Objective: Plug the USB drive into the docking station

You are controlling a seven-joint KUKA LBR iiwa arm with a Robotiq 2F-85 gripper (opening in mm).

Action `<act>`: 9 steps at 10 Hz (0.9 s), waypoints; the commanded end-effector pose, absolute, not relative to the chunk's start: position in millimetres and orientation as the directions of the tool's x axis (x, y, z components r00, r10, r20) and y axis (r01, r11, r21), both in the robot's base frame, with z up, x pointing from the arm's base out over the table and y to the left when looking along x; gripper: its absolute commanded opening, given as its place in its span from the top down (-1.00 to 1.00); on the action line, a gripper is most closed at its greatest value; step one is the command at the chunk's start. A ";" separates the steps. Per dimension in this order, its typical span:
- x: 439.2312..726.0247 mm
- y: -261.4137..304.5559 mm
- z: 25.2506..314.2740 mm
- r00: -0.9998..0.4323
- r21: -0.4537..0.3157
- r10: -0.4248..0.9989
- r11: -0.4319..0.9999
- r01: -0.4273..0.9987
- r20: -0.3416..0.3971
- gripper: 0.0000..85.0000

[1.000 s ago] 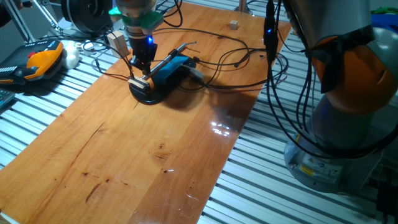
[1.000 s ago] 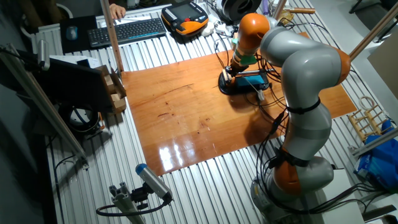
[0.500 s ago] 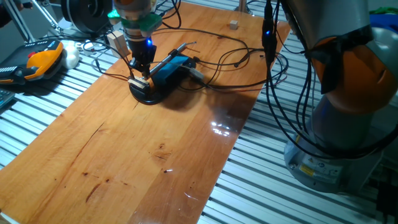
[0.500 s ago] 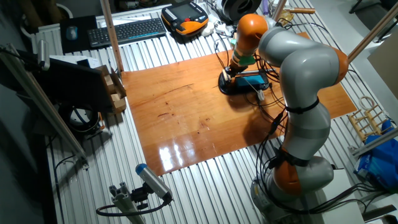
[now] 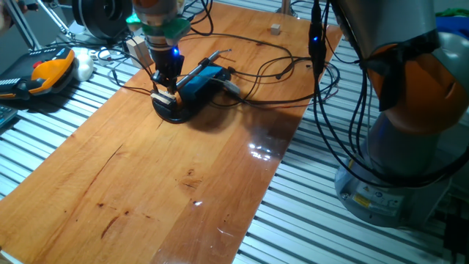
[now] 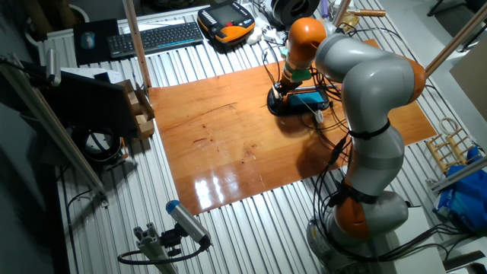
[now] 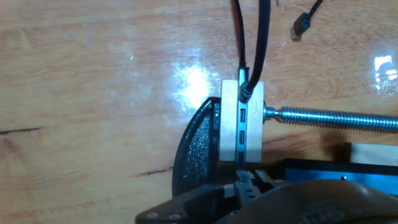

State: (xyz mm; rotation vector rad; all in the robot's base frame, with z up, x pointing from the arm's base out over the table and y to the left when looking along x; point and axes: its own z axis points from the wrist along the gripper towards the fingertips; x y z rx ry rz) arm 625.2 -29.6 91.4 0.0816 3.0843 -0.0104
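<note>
A: Where's the pincer (image 5: 164,89)?

B: Low over the near end of the docking station (image 5: 196,82), at the far left part of the wooden surface (image 5: 183,169). Fingers point down at the pale block (image 5: 163,97) on the station's black curved base (image 5: 173,110).

A: Open or closed?

B: Closed on something thin. Fixed views too small; in the hand view only the dark fingertips (image 7: 247,183) show at the bottom edge, close together right at the block's port face.

A: USB drive?

B: Can't pick it out for certain. Something pale sits at the fingertips in one fixed view, but it merges with the block. Not resolved in the other fixed view (image 6: 283,90) either.

A: Hand view detail?

B: Pale block (image 7: 241,121) with a grey strip carrying three slots in a row. A black cable (image 7: 254,43) is plugged into its upper end. A threaded metal rod (image 7: 329,119) runs off to the right. Black base (image 7: 198,149) curves out left.

A: Elsewhere?

B: Thin black cables (image 5: 271,70) loop behind the station. Orange-and-black device (image 5: 45,70) lies off the board, left.
</note>
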 end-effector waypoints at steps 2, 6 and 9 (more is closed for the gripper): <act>627.0 -38.6 89.9 -0.998 0.030 0.042 0.999 0.041 -0.048 1.00; 628.4 -27.8 92.0 -0.996 -0.002 0.076 0.997 0.076 -0.036 1.00; 634.8 -32.0 85.0 -0.993 0.011 0.096 0.995 0.096 -0.061 1.00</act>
